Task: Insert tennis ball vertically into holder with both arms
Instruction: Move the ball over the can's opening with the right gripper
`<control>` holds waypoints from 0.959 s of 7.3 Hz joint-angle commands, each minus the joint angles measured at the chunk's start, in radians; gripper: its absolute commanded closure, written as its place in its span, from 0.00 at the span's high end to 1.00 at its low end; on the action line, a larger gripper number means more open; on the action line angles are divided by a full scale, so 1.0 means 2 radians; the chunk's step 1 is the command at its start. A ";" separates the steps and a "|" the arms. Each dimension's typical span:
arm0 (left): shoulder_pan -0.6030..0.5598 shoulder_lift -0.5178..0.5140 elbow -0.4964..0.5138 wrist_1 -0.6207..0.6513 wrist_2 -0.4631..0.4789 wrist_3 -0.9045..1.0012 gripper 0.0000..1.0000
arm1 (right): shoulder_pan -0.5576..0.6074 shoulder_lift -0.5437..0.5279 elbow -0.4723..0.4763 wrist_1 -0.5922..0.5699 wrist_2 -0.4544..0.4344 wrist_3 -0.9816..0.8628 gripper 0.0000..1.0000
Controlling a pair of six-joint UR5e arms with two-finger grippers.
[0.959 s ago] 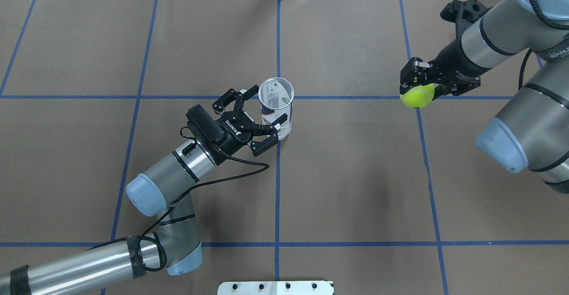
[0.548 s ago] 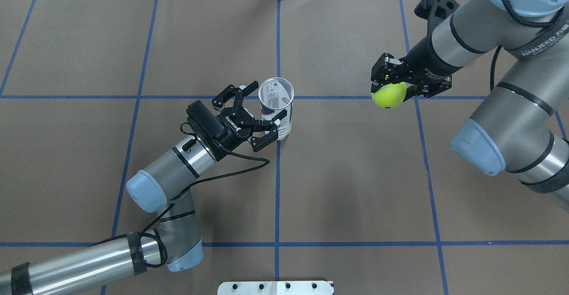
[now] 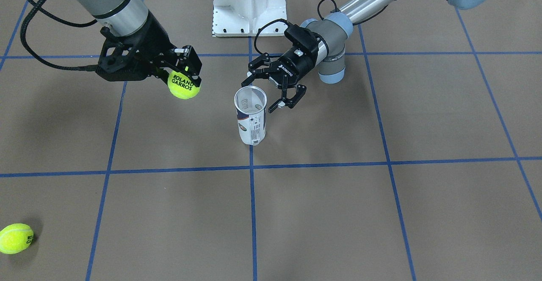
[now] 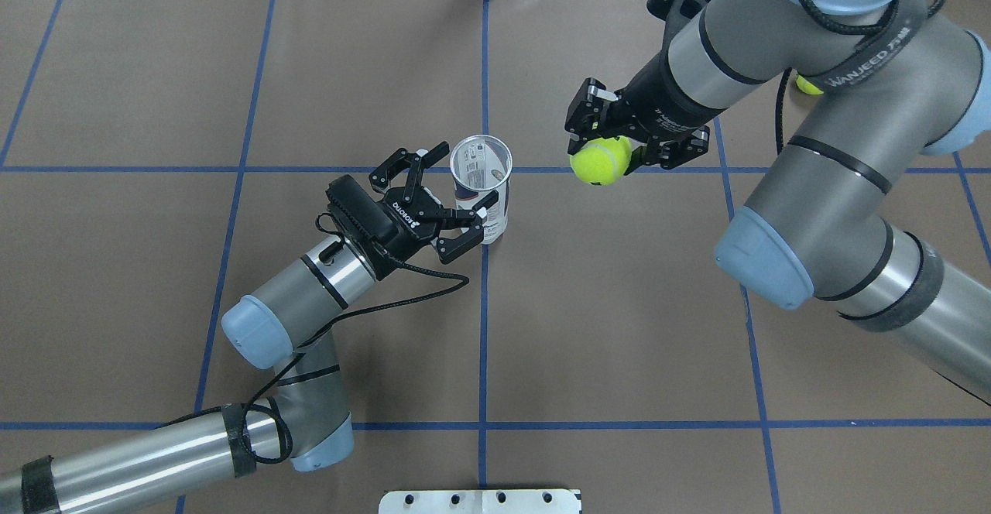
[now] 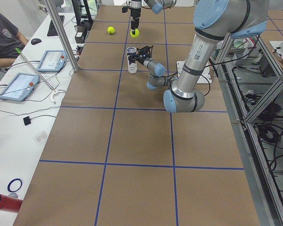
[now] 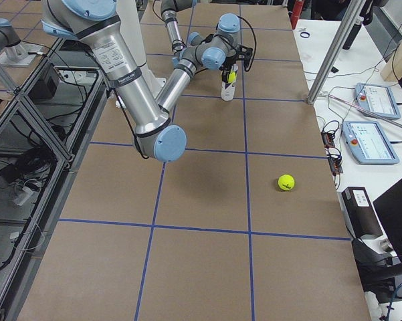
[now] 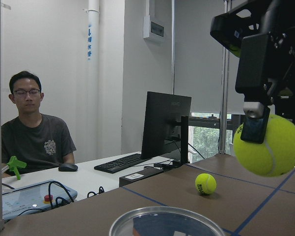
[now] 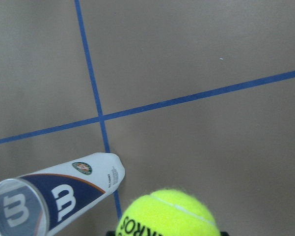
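Note:
The holder (image 4: 481,189) stands upright at the table's middle, mouth open upward, also seen in the front view (image 3: 251,118) and slanting in the right wrist view (image 8: 59,196). My left gripper (image 4: 464,179) is open, with one finger on each side of the holder (image 3: 257,97). My right gripper (image 4: 602,150) is shut on a yellow tennis ball (image 4: 600,161) and holds it in the air to the holder's right, above rim height. The ball (image 3: 183,85) reads "ROLAND GARROS". In the left wrist view the ball (image 7: 267,145) hangs beyond the holder's rim (image 7: 167,223).
A second tennis ball (image 3: 15,238) lies on the table far out on the robot's right side (image 6: 285,182). The white robot base (image 3: 248,6) stands at the table's near edge. A person (image 7: 37,132) sits at a desk with tablets (image 5: 21,84) beyond the table's far side.
My right arm has carried the tennis ball leftward, much closer to the holder. The left gripper has stayed about the holder, barely shifting.

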 commanded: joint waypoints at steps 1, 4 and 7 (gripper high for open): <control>0.000 -0.007 0.000 0.010 0.000 0.000 0.99 | -0.013 0.042 -0.030 0.000 -0.014 0.024 0.00; 0.000 -0.008 0.004 0.011 0.000 -0.001 0.99 | -0.024 0.073 -0.057 0.000 -0.029 0.024 0.00; 0.000 -0.009 0.007 0.011 0.000 -0.001 0.99 | -0.034 0.104 -0.086 0.000 -0.038 0.033 0.00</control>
